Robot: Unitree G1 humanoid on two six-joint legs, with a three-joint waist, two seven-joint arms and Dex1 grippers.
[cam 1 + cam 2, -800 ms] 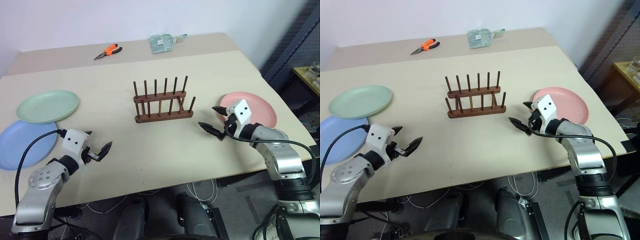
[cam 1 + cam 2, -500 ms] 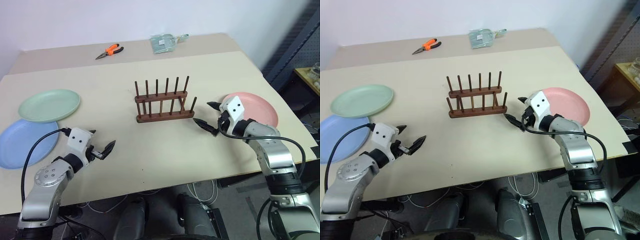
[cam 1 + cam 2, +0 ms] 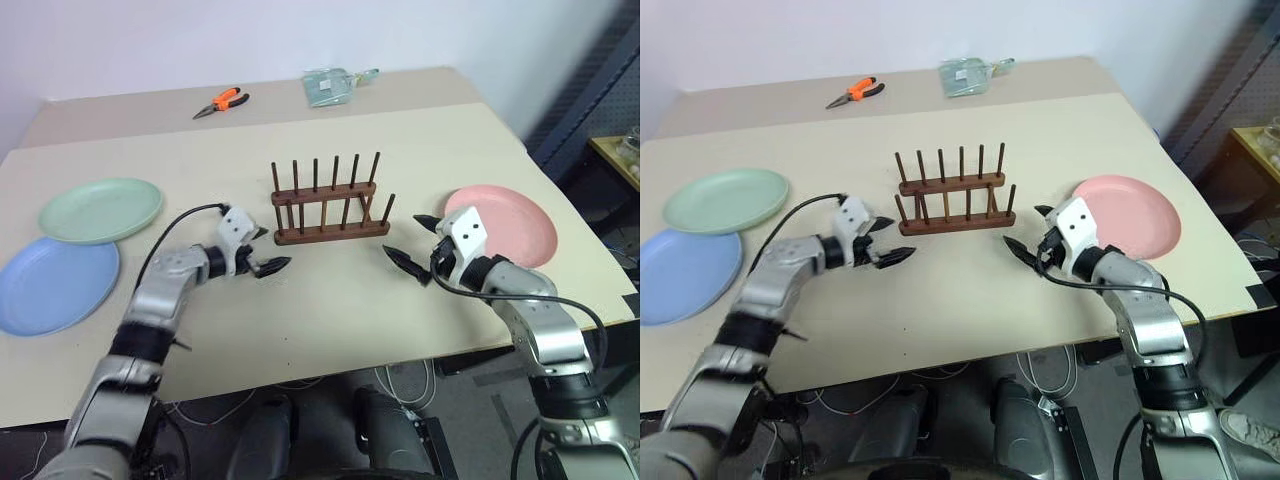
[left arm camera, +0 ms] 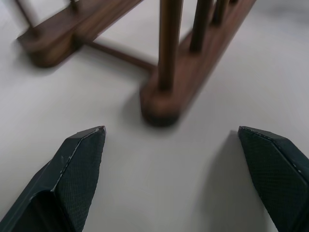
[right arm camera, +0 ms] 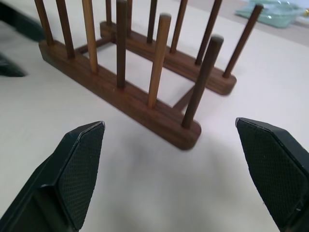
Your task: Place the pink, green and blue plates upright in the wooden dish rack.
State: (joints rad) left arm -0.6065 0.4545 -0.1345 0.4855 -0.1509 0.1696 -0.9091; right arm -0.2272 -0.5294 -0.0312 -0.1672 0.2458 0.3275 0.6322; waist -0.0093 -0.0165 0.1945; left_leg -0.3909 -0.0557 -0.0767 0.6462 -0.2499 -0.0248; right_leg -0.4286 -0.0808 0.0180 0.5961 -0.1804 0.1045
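Between your grippers: rack [image 3: 330,205], empty, flanked end to end.
Left gripper [image 3: 262,251]: jaws apart, holding nothing, just off the rack's left end.
Right gripper [image 3: 414,243]: jaws apart, empty, near the rack's right end.
Pink plate [image 3: 515,217]: flat, just behind your right gripper.
Green plate [image 3: 100,208]: flat, well out past your left arm, overlapping the blue plate [image 3: 50,285].
Handling: plates look rigid, light, probably slick; take each by its raised rim.
Further out: pliers [image 3: 220,101].

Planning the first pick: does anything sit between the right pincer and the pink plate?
Nothing visible does. The open right pincer hovers beside the round salmon-pink plate, with bare tabletop between them.
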